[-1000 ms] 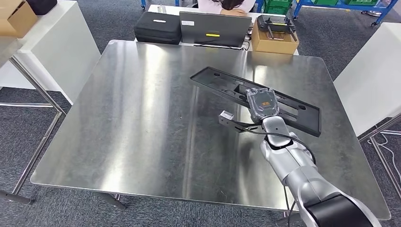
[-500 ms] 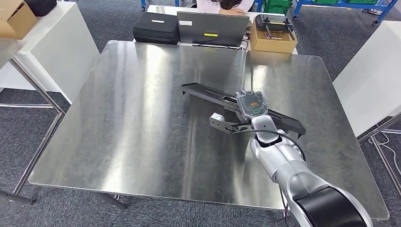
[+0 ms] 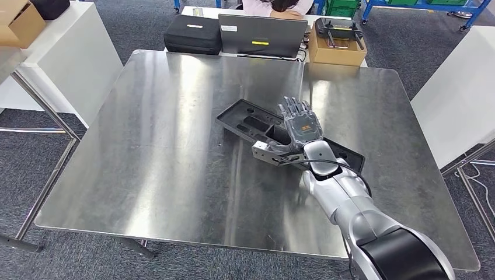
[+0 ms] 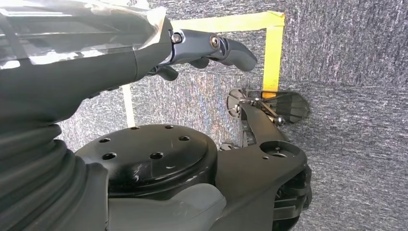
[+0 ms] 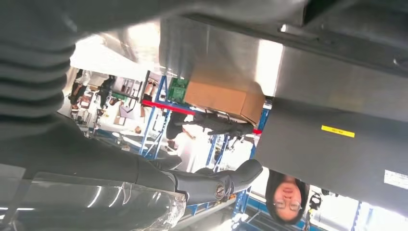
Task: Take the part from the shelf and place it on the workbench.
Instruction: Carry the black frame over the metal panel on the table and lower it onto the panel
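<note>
The black flat part, a long plastic tray with cut-outs, lies flat on the steel workbench, right of its middle. My right hand is over the part's middle with its fingers stretched out and spread, gripping nothing. The right wrist view shows its thumb sticking out free. My left hand hangs over grey carpet in the left wrist view, its thumb out and nothing in it.
Beyond the workbench's far edge stand a black case, a grey laptop and a cardboard box, with a person behind them. White tables flank the bench. Yellow tape marks the floor.
The part, held tilted up on edge half a second ago, now lies flat and a little further left. My right hand's fingers have opened and spread over it.
</note>
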You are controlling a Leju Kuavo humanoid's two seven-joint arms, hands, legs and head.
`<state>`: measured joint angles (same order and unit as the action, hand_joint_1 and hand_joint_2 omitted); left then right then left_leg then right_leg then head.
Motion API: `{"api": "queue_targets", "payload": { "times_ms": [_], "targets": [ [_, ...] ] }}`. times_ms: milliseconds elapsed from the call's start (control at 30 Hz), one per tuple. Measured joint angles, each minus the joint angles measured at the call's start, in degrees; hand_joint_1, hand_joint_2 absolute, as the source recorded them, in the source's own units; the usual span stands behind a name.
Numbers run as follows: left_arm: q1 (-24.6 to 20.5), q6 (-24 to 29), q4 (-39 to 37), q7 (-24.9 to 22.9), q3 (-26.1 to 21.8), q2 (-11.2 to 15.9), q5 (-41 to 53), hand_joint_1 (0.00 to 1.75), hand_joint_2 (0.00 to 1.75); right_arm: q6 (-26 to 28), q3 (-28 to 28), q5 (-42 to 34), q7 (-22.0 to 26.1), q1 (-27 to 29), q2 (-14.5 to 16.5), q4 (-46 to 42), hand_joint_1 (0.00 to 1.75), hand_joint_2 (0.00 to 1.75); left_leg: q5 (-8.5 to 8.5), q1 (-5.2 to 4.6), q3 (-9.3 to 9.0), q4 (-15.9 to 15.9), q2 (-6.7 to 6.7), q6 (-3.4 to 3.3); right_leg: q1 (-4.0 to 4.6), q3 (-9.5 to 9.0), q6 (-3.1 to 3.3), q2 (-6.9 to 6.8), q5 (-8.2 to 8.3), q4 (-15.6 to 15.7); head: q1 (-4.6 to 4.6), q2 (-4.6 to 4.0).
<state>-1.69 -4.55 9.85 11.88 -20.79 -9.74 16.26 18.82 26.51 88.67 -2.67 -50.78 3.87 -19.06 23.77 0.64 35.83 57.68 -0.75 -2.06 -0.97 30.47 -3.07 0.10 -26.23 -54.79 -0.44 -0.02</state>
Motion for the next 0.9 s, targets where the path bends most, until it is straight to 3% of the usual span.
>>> {"api": "queue_targets", "payload": {
  "times_ms": [267,433,567,700,900],
  "targets": [
    [0.00,-0.07,-0.01,-0.08,-0.14,-0.02,-0.03,0.00,1.75,0.76,0.01,0.65,1.10,-0.19,0.36,-0.01,0.00,0.00,0.00,0.00,0.00,0.00,0.00,0.00,0.00,-0.02,0.00,0.00,0.00,0.00,0.00,0.00],
    [0.00,0.08,0.00,-0.10,-0.32,-0.05,-0.21,0.00,1.75,6.55,0.04,0.49,4.97,-0.27,1.31,-1.27,0.00,0.00,0.00,0.01,0.00,0.00,0.02,0.00,0.01,-0.01,0.00,0.00,0.00,-0.01,0.00,0.00],
    [0.00,0.58,0.00,-0.08,-0.60,-0.09,-0.49,0.00,1.75,11.01,0.04,-0.51,8.35,0.79,1.68,-7.62,0.00,0.00,0.00,0.04,-0.01,0.00,0.02,0.00,0.02,0.02,-0.01,0.01,-0.02,-0.01,0.00,0.00],
    [0.00,0.95,0.00,-0.10,-1.07,-0.15,-0.54,0.00,0.00,10.80,0.08,-0.86,9.45,3.01,1.50,-15.10,0.00,0.00,0.01,0.04,-0.02,0.00,0.01,0.01,0.01,0.14,-0.07,0.00,-0.08,-0.01,0.01,0.00],
    [0.04,4.13,0.01,-1.48,-1.77,-0.14,-1.02,0.00,0.00,6.42,2.01,-0.31,8.10,13.89,-2.71,-37.64,0.00,0.00,0.15,0.03,-0.06,0.00,-0.12,0.12,-0.01,0.37,0.00,-0.09,-0.24,0.03,0.01,0.00]
  ]
}}
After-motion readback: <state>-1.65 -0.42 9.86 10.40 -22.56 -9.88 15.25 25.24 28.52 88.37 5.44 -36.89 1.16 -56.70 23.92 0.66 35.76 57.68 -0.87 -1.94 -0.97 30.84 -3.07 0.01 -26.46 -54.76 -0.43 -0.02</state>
